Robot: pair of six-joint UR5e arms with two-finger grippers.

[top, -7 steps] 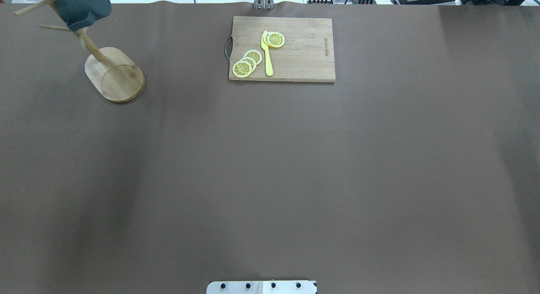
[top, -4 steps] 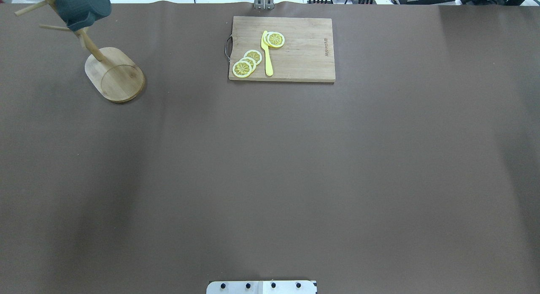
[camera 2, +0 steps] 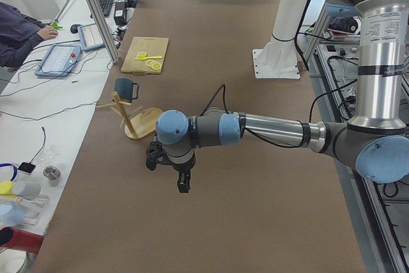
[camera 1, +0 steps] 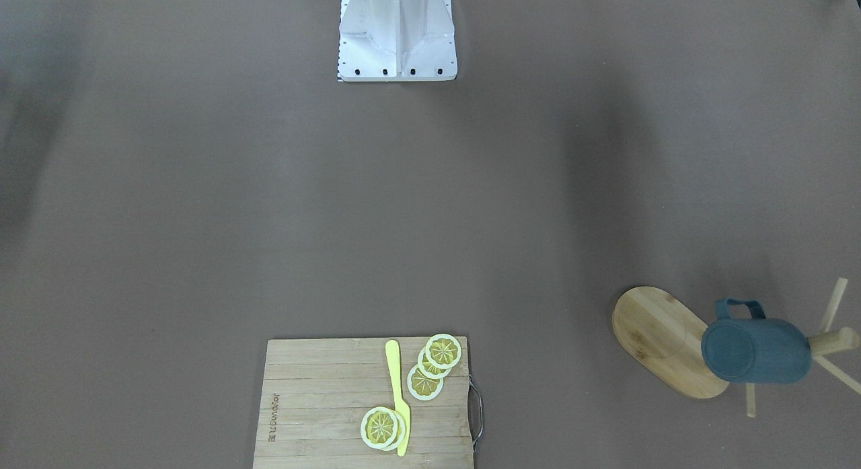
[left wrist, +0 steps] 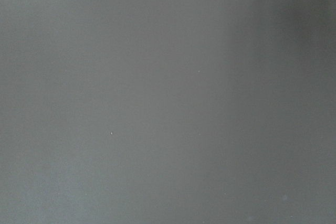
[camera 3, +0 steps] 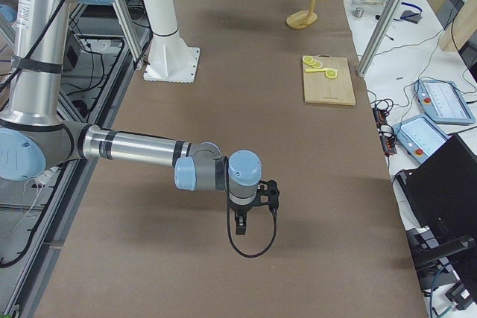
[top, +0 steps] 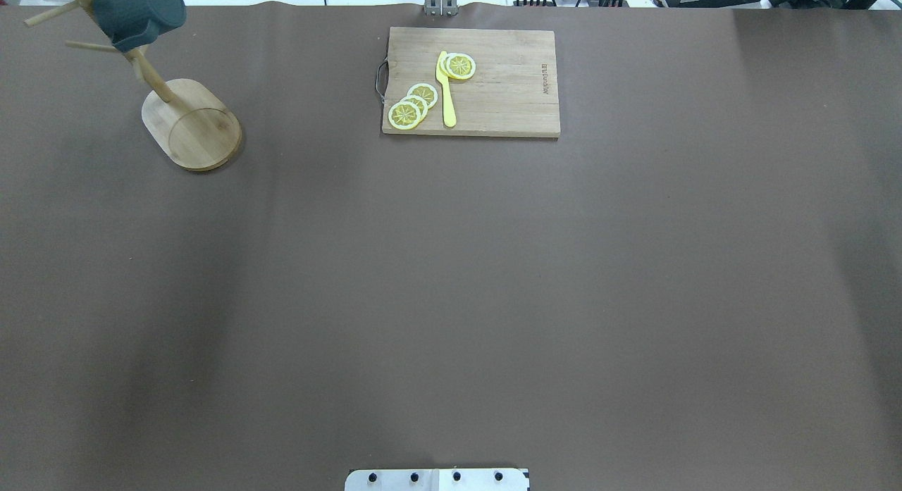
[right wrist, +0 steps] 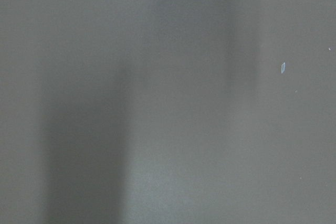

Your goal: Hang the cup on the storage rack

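The slate-blue ribbed cup hangs on its side from an upper peg of the bamboo mug tree (its oval base flat on the table). The left gripper and right gripper hover well apart from it, and I cannot tell whether their jaws are wide or narrow.

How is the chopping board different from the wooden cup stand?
The cutting board is a flat rectangle; the storage rack has an oval base with a post and pegs sticking up. The cutting board carries lemon slices and a yellow knife; the storage rack holds the blue cup up in the air. Both are light wood and sit on the brown table.
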